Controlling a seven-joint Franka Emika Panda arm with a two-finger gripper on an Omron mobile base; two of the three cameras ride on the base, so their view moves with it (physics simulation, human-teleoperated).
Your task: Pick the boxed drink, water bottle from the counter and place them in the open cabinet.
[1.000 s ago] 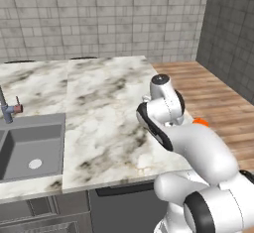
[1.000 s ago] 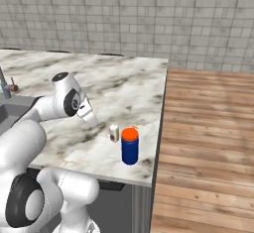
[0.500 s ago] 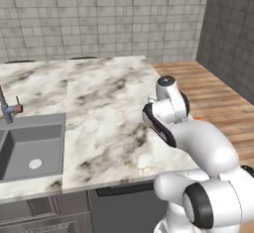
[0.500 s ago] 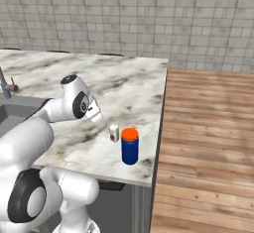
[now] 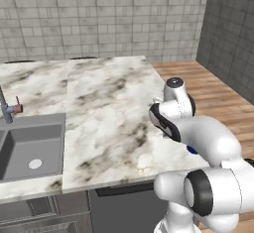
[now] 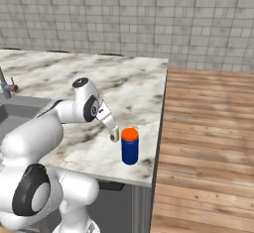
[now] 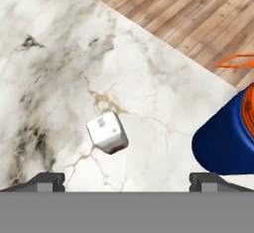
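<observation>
Hovering over the counter (image 6: 74, 73) near its front right corner, gripper (image 7: 127, 180) with jaws spread wide, nothing between them; both dark fingertips (image 7: 45, 180) sit clear of the objects in the hand view. Boxed drink (image 7: 107, 132) stands on the marble below and between the tips, small white carton with a darker lower edge, untouched. In the right base view the carton (image 6: 115, 134) is partly hidden by the gripper, just beside the water bottle (image 6: 130, 146). Bottle upright, dark blue, orange-red cap, close to the counter's front edge; in the hand view its blue body (image 7: 225, 138) is at the right, near the right fingertip but apart from it.

Surface: white marble with grey-brown veining, dark grey base fronts under it. Sink (image 5: 30, 147) set in at the left, faucet (image 5: 6, 109) behind it. Grey tiled wall (image 6: 149, 14) at the back, darker tiled wall (image 5: 233, 33) to the right. Wooden floor (image 6: 208, 147) right of the counter.
</observation>
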